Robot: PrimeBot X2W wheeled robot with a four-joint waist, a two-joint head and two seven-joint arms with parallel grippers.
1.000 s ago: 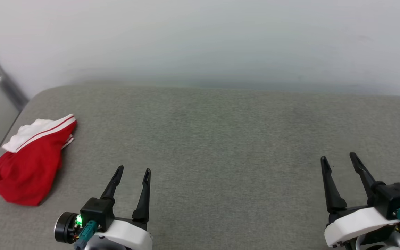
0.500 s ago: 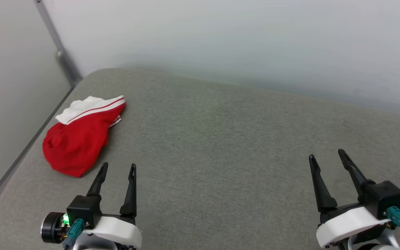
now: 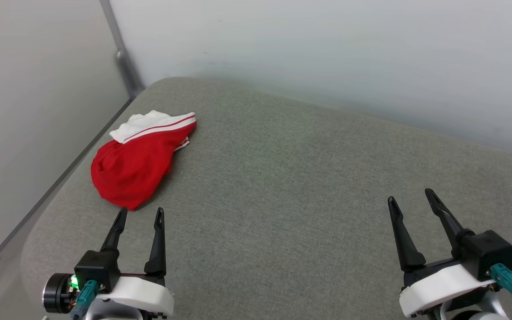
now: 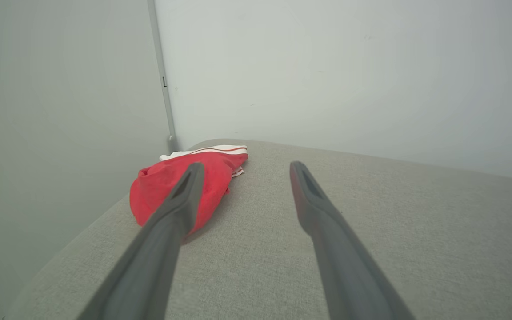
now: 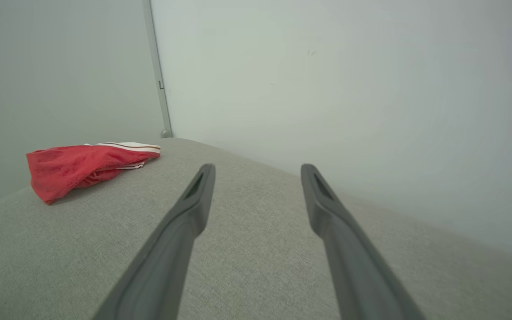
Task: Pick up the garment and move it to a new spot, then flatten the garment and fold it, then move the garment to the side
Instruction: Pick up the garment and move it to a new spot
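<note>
garment [image 3: 138,171]: is found bunched up near the left edge of the grey cushion [image 3: 291,186], not yet picked up | left gripper [image 3: 141,212]: fingers are held apart and empty in the air, still well short of it, likely for a grab | right gripper [image 3: 409,195]: fingers are held apart, empty, well away

A grey cushioned surface [image 3: 305,178] bears a bunched red garment [image 3: 136,164].

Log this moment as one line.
phase: pre-grasp | red jersey shirt: bunched, far-left on grey cushion | left gripper: open, still well short of shirt | right gripper: open, empty
</note>
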